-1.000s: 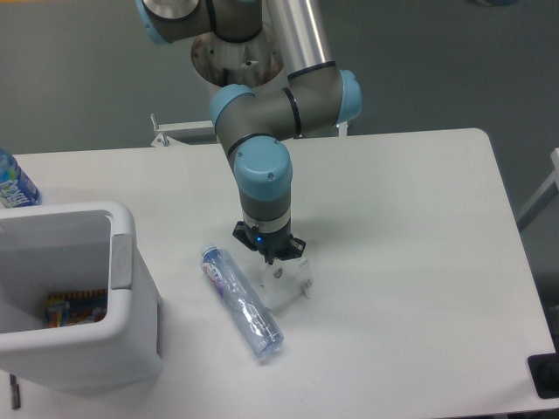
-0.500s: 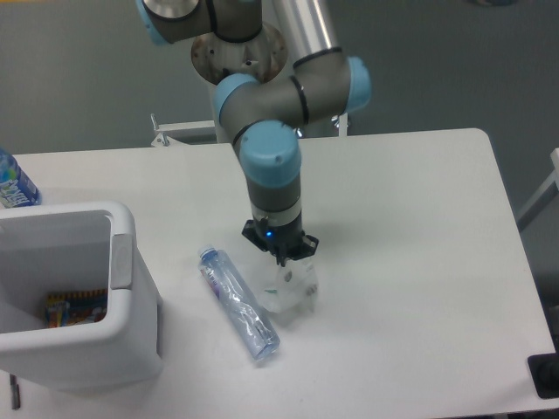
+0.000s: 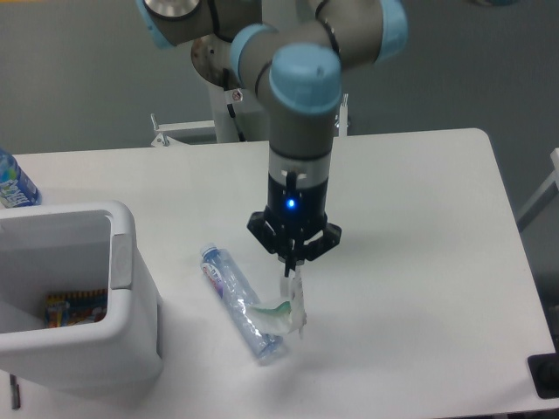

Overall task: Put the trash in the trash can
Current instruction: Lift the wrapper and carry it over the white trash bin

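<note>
My gripper [image 3: 291,272] is shut on the top edge of the clear crinkled wrapper [image 3: 281,312], which hangs below it above the table. The wrapper's lower end dangles over the crushed transparent bottle [image 3: 234,298], which lies flat on the white table, cap end pointing up-left. The white trash can [image 3: 80,354] stands at the left front, open side up, with a grey panel [image 3: 120,259] on its right wall. The gripper is well to the right of the trash can.
A colourful item [image 3: 74,306] lies inside the trash can. A bottle with a deep-blue label [image 3: 15,187] stands at the far left edge behind the can. The table's right edge [image 3: 522,262] is far from the gripper.
The arm has risen and shifted slightly right, lifting the wrapper off the table; the wrapper now hangs from the fingers over the bottle. The bottle stayed in place.
</note>
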### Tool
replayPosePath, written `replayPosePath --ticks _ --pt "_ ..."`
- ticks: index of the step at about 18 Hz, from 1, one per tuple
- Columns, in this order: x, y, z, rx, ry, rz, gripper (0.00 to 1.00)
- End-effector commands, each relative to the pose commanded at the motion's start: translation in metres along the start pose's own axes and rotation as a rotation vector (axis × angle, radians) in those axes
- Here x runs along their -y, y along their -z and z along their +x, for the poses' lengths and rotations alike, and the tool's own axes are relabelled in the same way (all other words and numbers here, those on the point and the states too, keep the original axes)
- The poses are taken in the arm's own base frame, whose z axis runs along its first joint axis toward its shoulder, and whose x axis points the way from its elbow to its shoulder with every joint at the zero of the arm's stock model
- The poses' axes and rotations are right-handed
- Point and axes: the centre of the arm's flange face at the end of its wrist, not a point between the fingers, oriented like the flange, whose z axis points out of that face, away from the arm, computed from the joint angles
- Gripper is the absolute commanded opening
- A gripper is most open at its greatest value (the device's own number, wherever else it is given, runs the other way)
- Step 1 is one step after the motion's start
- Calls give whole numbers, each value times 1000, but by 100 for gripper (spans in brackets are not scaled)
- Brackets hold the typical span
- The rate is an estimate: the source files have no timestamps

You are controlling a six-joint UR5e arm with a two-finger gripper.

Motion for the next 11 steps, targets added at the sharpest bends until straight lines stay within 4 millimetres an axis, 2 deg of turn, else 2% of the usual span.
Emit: replayPosePath --ticks 2,5,8,11 --pt "15 23 17 -24 75 53 0" --pt "38 53 75 -72 156 112 0" --pt "47 65 126 -120 177 127 0" --pt "44 59 177 -175 134 106 0"
